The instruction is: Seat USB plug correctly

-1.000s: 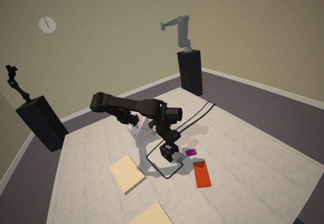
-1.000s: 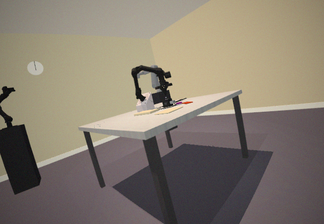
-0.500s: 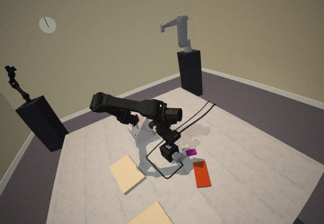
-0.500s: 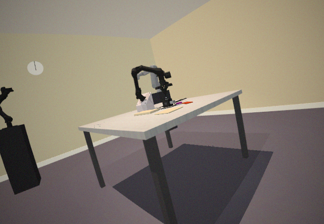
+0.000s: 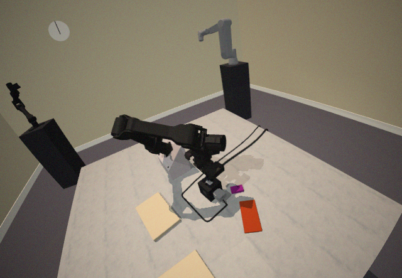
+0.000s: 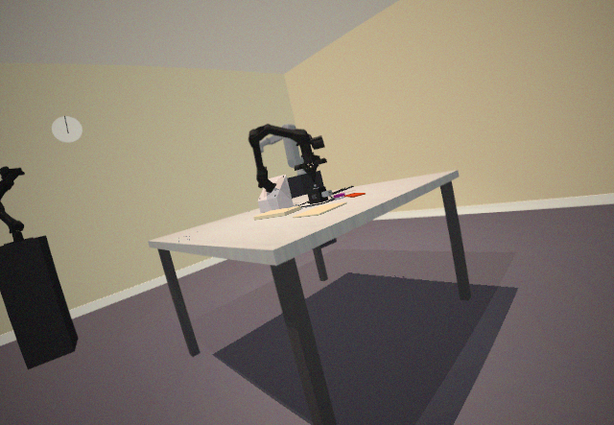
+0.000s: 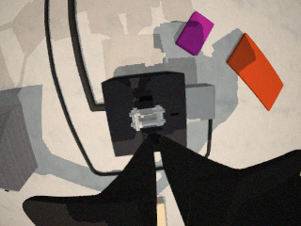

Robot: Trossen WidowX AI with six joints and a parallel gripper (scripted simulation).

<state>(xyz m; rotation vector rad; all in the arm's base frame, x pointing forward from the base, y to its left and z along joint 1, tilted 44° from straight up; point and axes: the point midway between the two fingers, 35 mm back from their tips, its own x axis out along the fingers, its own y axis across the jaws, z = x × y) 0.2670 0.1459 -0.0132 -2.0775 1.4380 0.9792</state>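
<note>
- Pale, faintly veined tabletop (image 5: 308, 203) (image 6: 238, 232) on dark legs; yellowish walls, mauve floor, round clock (image 5: 59, 31) (image 6: 66, 129) on one wall.
- Background: grey arm (image 5: 225, 38) (image 6: 291, 150) on a black pedestal (image 5: 236, 90); small dark arm (image 5: 19, 105) (image 6: 5, 207) on another, beyond the table.
- Working arm (image 5: 156, 130) (image 6: 280, 130), black, arched over the table, wrist pointing down above the power cube (image 5: 207, 191) (image 6: 317, 195) (image 7: 171, 99).
- Gripper (image 5: 211, 177) (image 6: 314, 182) (image 7: 154, 143): jaws nearly together, a thin gap, clamped on something small; appears to be the dark USB plug (image 7: 154, 137) right at the tips.
- Plug sits at the cube's top, by the edge of the bright metal socket frame (image 7: 148, 118) as seen from the wrist. Depth of insertion and which way round: cannot tell, too small and dark.
- Cube upright on the tabletop, grey block (image 5: 222, 195) (image 6: 326, 198) (image 7: 200, 101) against one side.
- Two black cables (image 5: 238, 155) (image 7: 74, 56) run in from the table's far side; the thinner bends around the cube toward the grey block.
- Magenta block (image 5: 237, 189) (image 6: 339, 196) (image 7: 195, 34) near the cube; orange slab (image 5: 250, 216) (image 6: 355, 195) (image 7: 256, 72) just beyond, lying flat.
- Two cream slabs (image 5: 157, 216) (image 6: 320, 209) flat on the table, apart from the cube.
- White angular housing (image 5: 178, 166) (image 6: 276, 200) stands near the arm's lower end.
</note>
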